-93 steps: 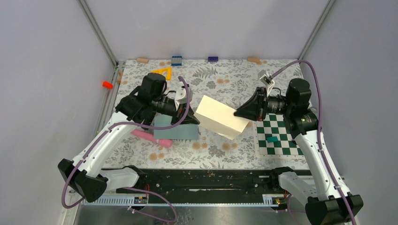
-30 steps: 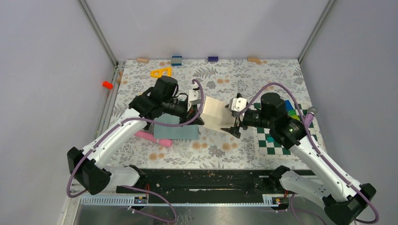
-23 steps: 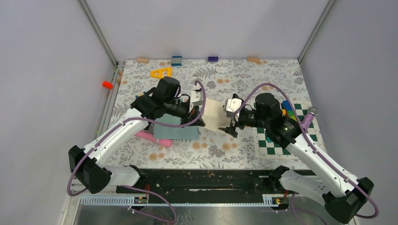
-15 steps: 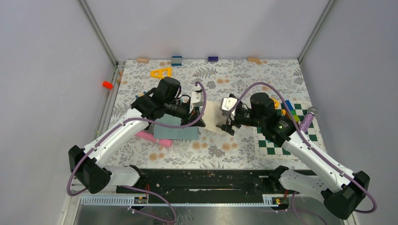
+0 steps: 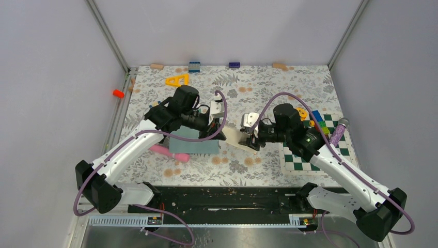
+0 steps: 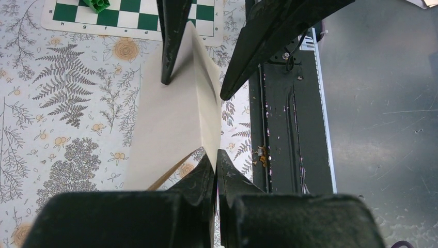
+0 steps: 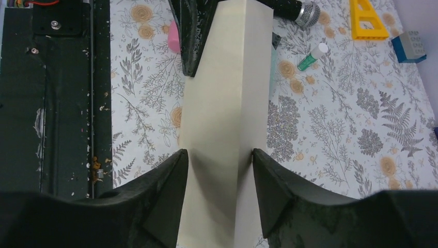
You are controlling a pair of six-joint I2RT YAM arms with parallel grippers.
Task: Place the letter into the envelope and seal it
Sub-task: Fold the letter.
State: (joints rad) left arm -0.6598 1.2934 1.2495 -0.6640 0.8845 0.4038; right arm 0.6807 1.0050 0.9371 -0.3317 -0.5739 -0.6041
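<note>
The letter (image 5: 234,136) is a cream sheet hanging in the air between both grippers above the floral table. My left gripper (image 5: 223,134) is shut on its left end; in the left wrist view the fingers (image 6: 215,155) pinch one corner of the letter (image 6: 170,119). My right gripper (image 7: 219,153) straddles the letter (image 7: 227,93) across its width. Both fingertips press its long edges, and the sheet buckles along a lengthwise crease. The teal-grey envelope (image 5: 193,146) lies flat on the table under my left arm, partly hidden by it.
A pink object (image 5: 168,152) lies by the envelope's near edge. A green chessboard mat (image 5: 297,163) with coloured bricks and a purple microphone (image 5: 338,132) sits to the right. A yellow triangle (image 5: 177,80) and small blocks lie along the back. A black rail (image 5: 222,199) runs along the near edge.
My right gripper has moved left onto the letter and its jaws have opened and are now closing against the sheet's edges, bending it. My left gripper has kept its pinch and hardly moved.
</note>
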